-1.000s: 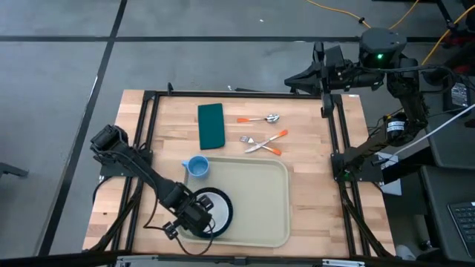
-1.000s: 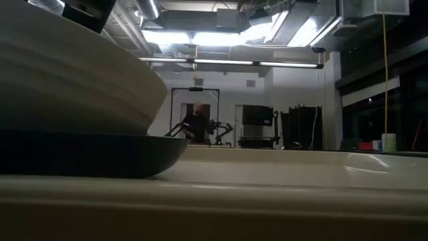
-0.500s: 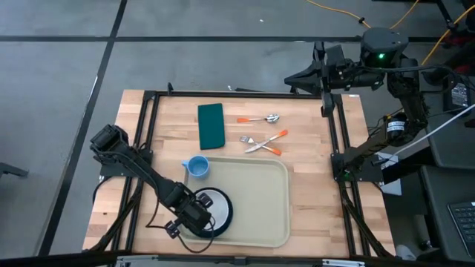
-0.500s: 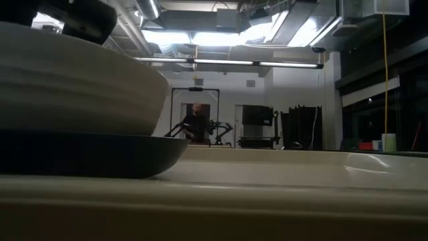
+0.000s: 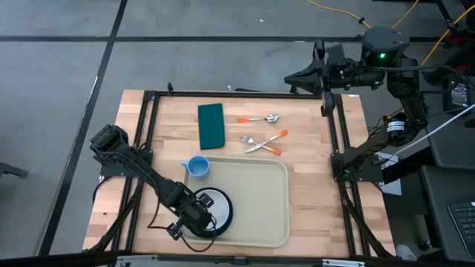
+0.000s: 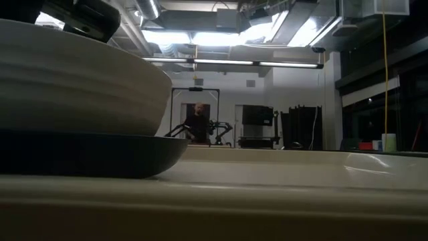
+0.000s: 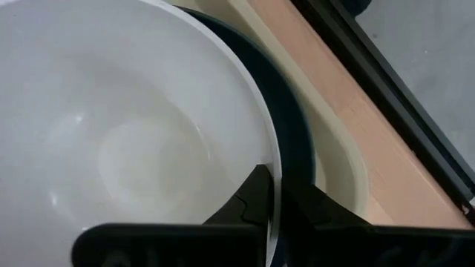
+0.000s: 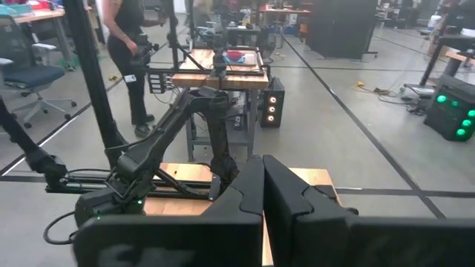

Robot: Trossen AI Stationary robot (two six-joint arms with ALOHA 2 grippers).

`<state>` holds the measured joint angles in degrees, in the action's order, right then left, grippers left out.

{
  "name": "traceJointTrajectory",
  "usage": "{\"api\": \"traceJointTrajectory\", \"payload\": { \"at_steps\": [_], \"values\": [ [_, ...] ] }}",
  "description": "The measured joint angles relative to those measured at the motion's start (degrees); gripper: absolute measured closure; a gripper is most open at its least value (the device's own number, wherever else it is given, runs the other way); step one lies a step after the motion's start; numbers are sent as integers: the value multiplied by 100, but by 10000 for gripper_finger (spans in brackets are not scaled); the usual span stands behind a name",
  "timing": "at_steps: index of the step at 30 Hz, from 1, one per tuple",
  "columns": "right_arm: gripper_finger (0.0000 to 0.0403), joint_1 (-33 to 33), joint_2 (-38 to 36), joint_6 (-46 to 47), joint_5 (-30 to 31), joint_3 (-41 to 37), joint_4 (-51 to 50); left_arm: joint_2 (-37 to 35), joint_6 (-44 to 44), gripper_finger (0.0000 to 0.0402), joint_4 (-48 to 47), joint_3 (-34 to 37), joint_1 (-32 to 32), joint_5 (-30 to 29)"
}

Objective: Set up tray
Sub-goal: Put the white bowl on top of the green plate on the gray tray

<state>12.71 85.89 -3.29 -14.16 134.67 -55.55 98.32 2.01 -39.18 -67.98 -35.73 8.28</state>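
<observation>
The beige tray (image 5: 256, 200) lies on the near middle of the table. In its near left corner a white bowl (image 5: 211, 205) sits in a dark plate (image 5: 225, 215). My left gripper (image 5: 196, 216) is at the bowl's near left rim and shut on it. In the low view the bowl (image 6: 73, 80) rests on the plate (image 6: 100, 154). A blue cup (image 5: 197, 167) stands in the tray's far left corner. My right gripper (image 8: 263, 185) is shut and parked beyond the table's far right corner. My left gripper pinches the white bowl's rim (image 7: 276, 174) on its near left side, with one finger (image 7: 252, 200) inside the bowl and the other finger (image 7: 315, 208) outside. The fingers come slanting down from the table's left side. The bowl sits upright in the dark plate (image 7: 293, 126).
A dark green napkin (image 5: 211, 124) lies far left on the table. A spoon with an orange handle (image 5: 260, 119) and a fork and knife (image 5: 263, 142) lie to the right of it, beyond the tray. The tray's right half is bare. A person shows far back in the room (image 6: 196, 120).
In the low view the bowl's edge has crept slightly to the right over the plate, and my left gripper above it has come a little lower and farther into view. The right arm has kept still.
</observation>
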Motion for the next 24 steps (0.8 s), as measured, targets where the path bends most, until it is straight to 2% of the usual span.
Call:
{"api": "traceJointTrajectory", "payload": {
  "at_steps": [9,14,24],
  "values": [
    [402,0,0,2,-97,0,61,22,-292,367,-11,10,-46,105],
    [402,0,0,-3,-98,0,58,22,-392,358,-11,10,-46,477],
    [399,0,0,-16,-102,0,55,22,-453,347,-13,10,37,364]
  ]
}}
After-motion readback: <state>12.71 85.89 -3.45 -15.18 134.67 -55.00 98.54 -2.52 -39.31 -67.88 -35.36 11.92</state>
